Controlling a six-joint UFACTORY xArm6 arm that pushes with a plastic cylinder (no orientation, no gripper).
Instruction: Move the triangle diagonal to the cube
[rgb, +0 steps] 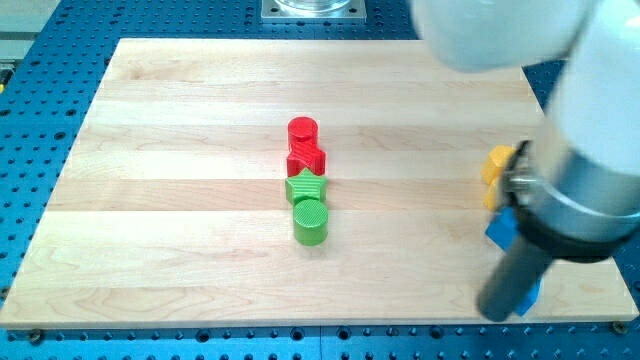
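My tip (501, 313) rests on the board near the view's bottom right corner. A blue block (499, 231) shows just left of the rod, above the tip, and is partly hidden by it. A sliver of a second blue block (532, 294) shows at the rod's right side, close to the tip. Their shapes cannot be made out. Two yellow blocks sit above them at the view's right, one (497, 162) above the other (491, 195), both partly hidden by the arm.
A column of blocks stands mid-board: red cylinder (303, 130), red star (306, 159), green star (305, 187), green cylinder (311, 222). The blurred white arm (590, 120) covers the board's right side. The wooden board (150, 200) lies on a blue perforated table.
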